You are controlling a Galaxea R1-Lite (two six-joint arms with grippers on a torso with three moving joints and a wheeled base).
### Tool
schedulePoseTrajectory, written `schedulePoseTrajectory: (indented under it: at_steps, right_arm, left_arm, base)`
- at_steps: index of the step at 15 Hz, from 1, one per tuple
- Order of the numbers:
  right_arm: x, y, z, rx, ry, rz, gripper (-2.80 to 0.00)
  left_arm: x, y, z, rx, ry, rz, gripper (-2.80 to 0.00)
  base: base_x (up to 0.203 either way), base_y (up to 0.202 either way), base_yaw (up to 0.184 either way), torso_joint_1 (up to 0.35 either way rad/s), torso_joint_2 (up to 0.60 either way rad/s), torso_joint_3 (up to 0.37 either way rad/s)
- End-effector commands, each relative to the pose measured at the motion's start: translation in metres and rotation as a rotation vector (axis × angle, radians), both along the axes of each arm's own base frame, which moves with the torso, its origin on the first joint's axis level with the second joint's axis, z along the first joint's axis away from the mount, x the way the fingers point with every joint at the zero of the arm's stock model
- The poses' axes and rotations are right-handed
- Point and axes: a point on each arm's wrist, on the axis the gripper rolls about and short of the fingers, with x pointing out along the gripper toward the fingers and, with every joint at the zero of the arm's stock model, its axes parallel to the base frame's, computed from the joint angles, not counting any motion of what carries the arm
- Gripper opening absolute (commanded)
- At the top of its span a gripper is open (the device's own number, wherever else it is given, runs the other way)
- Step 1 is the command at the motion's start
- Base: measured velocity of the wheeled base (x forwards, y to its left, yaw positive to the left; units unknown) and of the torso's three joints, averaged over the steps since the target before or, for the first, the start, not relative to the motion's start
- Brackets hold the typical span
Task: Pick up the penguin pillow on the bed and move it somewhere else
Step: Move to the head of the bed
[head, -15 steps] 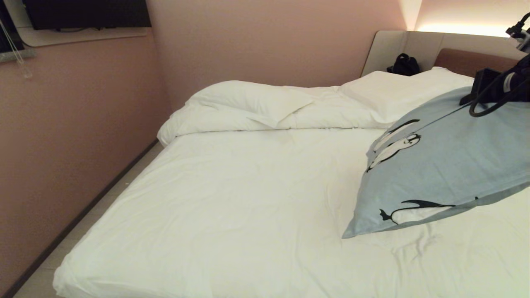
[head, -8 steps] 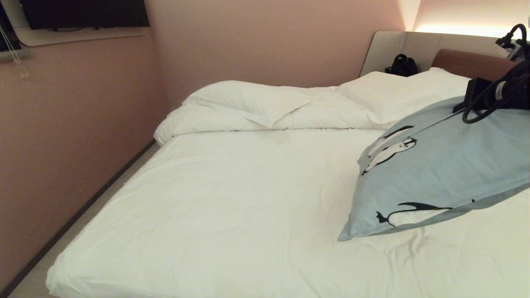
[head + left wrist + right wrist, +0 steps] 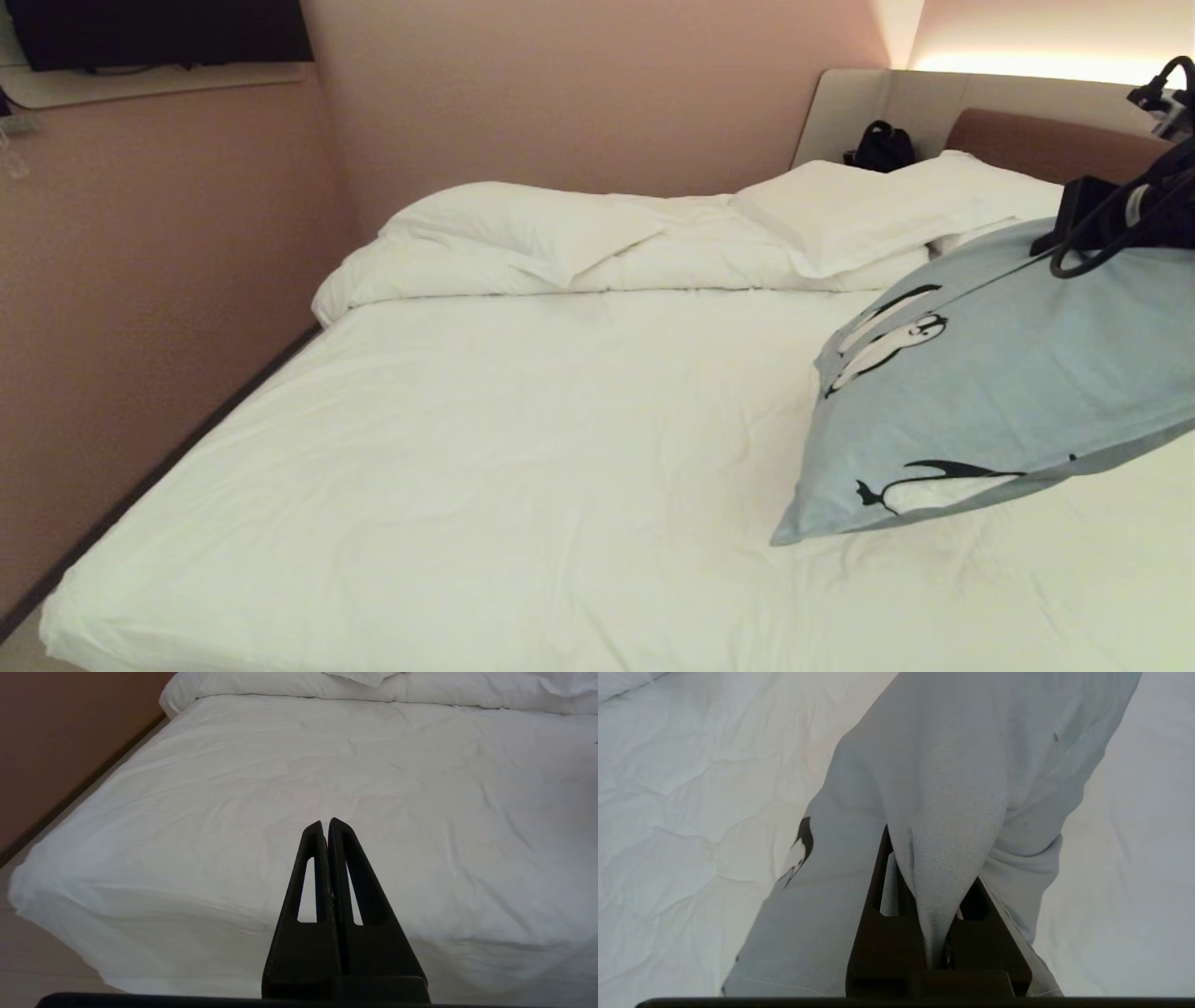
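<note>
Right claw (image 3: 941,933) pinches a fold of the light blue penguin-print pillow (image 3: 999,392), lower corner hanging clear above the white-sheeted bed (image 3: 523,448) at frame right. Left claw (image 3: 327,826) pressed closed, empty, over the bed's foot.

Pink walls (image 3: 579,84), glowing strip light (image 3: 1027,63) above

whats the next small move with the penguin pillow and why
Probably keep carrying it sideways at about this height. The right gripper is shut on a fold of the penguin pillow, and the pillow's lower corner looks to be clear of the bed, so it doesn't drag when carried sideways now.
</note>
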Motion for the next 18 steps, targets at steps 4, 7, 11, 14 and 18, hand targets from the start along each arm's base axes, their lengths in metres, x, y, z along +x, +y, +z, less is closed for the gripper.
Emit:
schedulePoseTrajectory:
  at_steps: [4, 7, 11, 14, 18]
  right_arm:
    - [0.0027, -0.0002, -0.0029, 0.002, 0.012, 0.000, -2.80]
    - [0.0038, -0.0003, -0.0043, 0.001, 0.017, -0.001, -2.80]
    - [0.0028, 0.0003, -0.0033, 0.001, 0.014, 0.002, -2.80]
    - [0.0028, 0.0002, -0.0028, 0.000, 0.011, 0.001, -2.80]
    - [0.0033, 0.0002, -0.0034, -0.001, 0.014, 0.002, -2.80]
  left_arm:
    - [0.0000, 0.0000, 0.0001, -0.001, -0.001, 0.002, -2.80]
    - [0.0000, 0.0000, 0.0000, -0.001, -0.001, 0.001, -2.80]
    - [0.0000, 0.0000, 0.0001, -0.001, -0.001, 0.002, -2.80]
    - [0.0000, 0.0000, 0.0001, -0.001, -0.001, 0.000, -2.80]
    - [0.0000, 0.0000, 0.0001, -0.001, -0.001, 0.001, -2.80]
  base:
    - [0.000, -0.196, 0.000, 0.002, 0.00, 0.002]
    - [0.000, -0.195, 0.000, 0.005, 0.00, 0.003]
    - [0.000, -0.193, 0.000, 0.003, 0.00, 0.003]
    - [0.000, -0.193, 0.002, 0.000, 0.00, 0.002]
    - [0.000, -0.195, 0.001, 0.001, 0.00, 0.001]
